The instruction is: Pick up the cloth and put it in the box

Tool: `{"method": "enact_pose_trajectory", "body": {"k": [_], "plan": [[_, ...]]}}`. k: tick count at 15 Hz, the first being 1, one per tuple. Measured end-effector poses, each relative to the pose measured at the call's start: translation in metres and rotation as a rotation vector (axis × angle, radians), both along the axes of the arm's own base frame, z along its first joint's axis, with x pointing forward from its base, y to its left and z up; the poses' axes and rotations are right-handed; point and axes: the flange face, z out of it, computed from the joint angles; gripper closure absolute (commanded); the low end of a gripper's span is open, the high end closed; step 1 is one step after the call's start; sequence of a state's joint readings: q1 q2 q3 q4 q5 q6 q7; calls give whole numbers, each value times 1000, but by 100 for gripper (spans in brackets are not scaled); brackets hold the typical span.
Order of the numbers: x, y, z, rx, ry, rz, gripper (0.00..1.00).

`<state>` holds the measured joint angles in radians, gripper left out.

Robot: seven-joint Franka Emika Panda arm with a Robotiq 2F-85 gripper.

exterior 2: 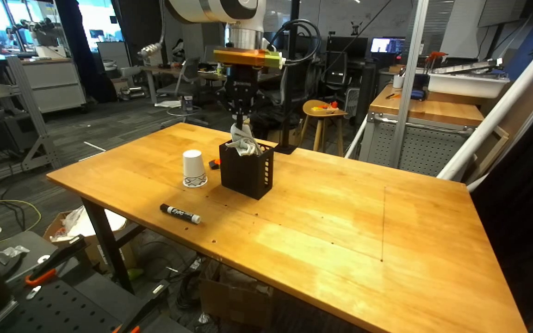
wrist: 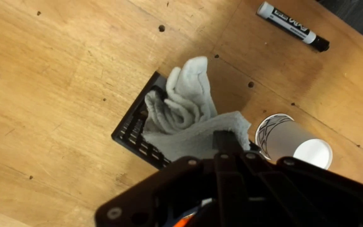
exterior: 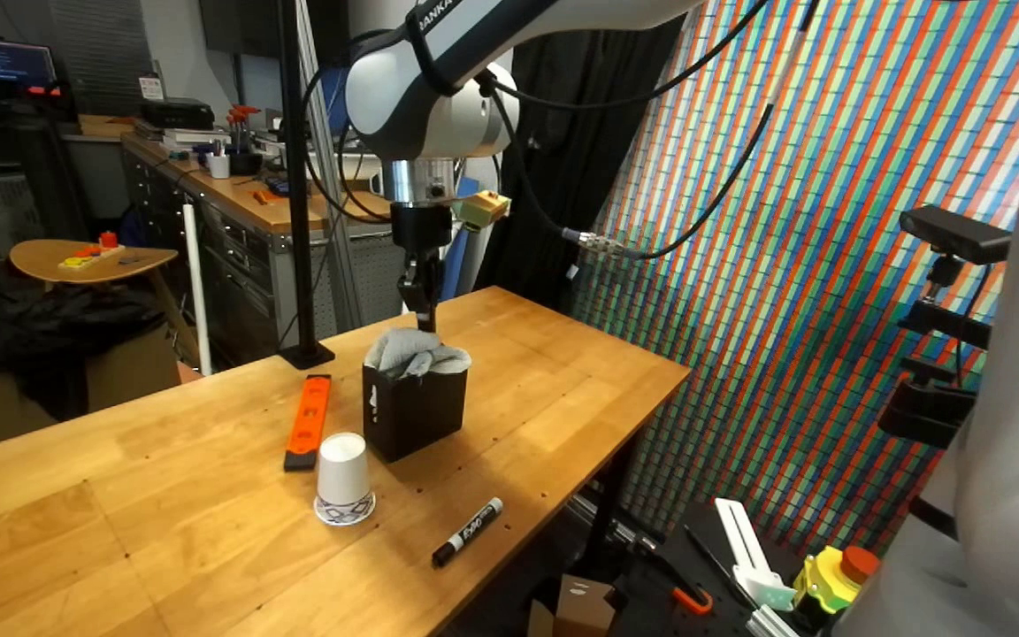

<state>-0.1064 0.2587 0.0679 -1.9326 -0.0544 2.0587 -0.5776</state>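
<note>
The grey cloth [wrist: 187, 135] is bunched in the top of the small black box [wrist: 131, 138] and rises above its rim. It also shows in both exterior views [exterior: 412, 350] [exterior 2: 244, 141]. The black box stands upright on the table in both exterior views [exterior: 412, 411] [exterior 2: 243, 173], with a row of holes in one side. My gripper [wrist: 227, 138] is over the box with its fingers together. The fingertips are sunk in the cloth's upper fold and are shut with nothing between them. The gripper also shows in both exterior views [exterior: 426, 320] [exterior 2: 239, 121].
An upside-down white paper cup [exterior: 343, 473] stands close beside the box. A black and white marker [exterior: 467, 533] lies near the table edge. An orange level [exterior: 308, 420] lies behind the cup. A black post [exterior 2: 289, 115] rises at the table's far edge.
</note>
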Motion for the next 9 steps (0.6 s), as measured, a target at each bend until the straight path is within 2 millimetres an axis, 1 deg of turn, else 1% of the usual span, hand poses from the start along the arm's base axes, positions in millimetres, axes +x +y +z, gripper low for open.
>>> {"method": "enact_pose_trajectory", "body": {"k": [2,5,9], "plan": [[-16,1,4,-1,8,-3,100],[-37,0,2,0,27,-13,100],[-53,-3,-3,0,47,-23,100]]}}
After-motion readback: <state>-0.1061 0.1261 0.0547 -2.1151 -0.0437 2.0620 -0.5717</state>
